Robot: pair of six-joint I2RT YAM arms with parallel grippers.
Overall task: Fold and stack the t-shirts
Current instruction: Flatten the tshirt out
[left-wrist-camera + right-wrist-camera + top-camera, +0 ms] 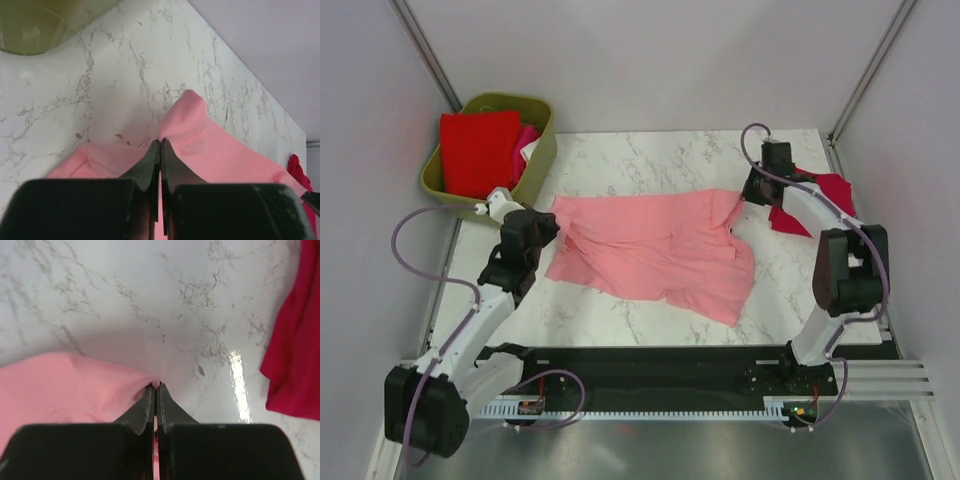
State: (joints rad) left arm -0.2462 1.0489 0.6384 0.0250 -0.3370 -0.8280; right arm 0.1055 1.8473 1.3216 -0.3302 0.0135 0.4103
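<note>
Left tool point(160, 142) and right tool point(156, 386) pinch opposite edges of pink t-shirt point(650, 250).

Middle t-shirt point(655, 255) on table point(650, 160) between far-left basket point(542, 150) and right t-shirt point(832, 188).

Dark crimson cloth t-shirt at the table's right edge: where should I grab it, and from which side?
Probably the edge of the dark crimson cloth t-shirt that faces the white marble table's middle, coming down from that bare side: the border lies flat, exposed, clear of other cloth.
</note>
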